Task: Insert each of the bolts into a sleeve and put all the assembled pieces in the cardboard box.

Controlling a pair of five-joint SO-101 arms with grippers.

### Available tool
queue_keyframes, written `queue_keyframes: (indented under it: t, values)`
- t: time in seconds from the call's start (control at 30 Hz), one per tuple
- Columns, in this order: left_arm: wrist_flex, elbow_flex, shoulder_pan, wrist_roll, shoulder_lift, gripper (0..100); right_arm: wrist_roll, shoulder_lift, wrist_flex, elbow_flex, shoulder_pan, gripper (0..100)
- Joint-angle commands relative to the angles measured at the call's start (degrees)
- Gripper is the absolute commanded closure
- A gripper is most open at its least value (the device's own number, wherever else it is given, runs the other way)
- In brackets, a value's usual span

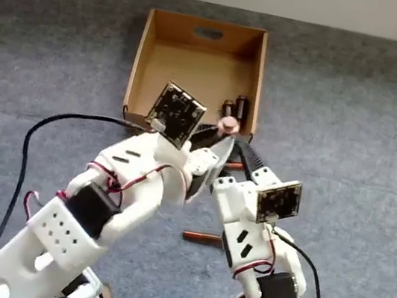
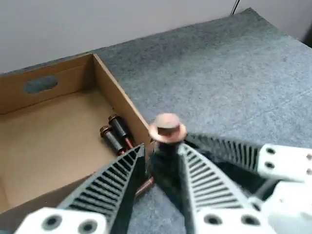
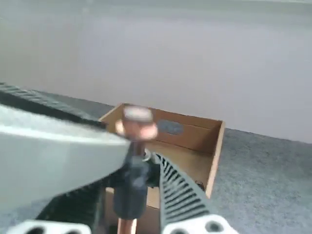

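Of two pincers, my left pincer (image 2: pixel 161 156) is partly open and only my right pincer (image 3: pixel 131 170) pinches the dark sleeve (image 2: pixel 163 170) with its copper-headed bolt (image 2: pixel 167 129) upright at the cardboard box's (image 1: pixel 259 75) 5 o'clock corner; light, stiff, slick metal, I judge, so I grip squarely mid-sleeve, below the flange.

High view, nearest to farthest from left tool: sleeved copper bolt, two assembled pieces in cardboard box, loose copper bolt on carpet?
1. Sleeved copper bolt, at the left tool.
2. Two assembled pieces, inside cardboard box.
3. Loose copper bolt, on carpet, outside box.
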Motion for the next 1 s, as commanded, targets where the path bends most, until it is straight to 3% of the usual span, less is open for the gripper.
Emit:
queue_keyframes:
  t: [0.0, 0.23, 0.37, 0.5, 0.7, 0.87, 0.97]
  values:
    - [2.9, -1.3, -0.6, -0.1, -4.4, 80, -0.4, -0.5, -1.2, -0.7, 0.4, 99.3]
    - [6.9, -1.9, -1.9, -0.3, -8.9, 80, -0.4, -0.4, -1.2, -0.7, 0.4, 99.3]
    - [13.0, -3.5, -9.8, -8.3, -11.6, 80, -0.4, -0.3, -1.1, -1.5, 2.8, 99.3]
    - [19.8, -2.0, -22.0, -9.1, -9.3, 85, -0.4, 1.8, 2.4, -7.4, 5.3, 99.3]
    - [21.6, 3.1, -33.2, -9.0, -0.3, 85, -0.4, 18.5, 10.2, -24.8, 5.3, 99.3]
    - [21.5, 5.8, -34.8, -9.0, 0.6, 85, -0.7, 37.1, 14.6, -38.3, 5.3, 99.3]
    - [15.4, 11.9, -35.0, -9.1, 0.9, 85, -0.8, 49.5, 14.8, -44.7, 5.3, 99.3]
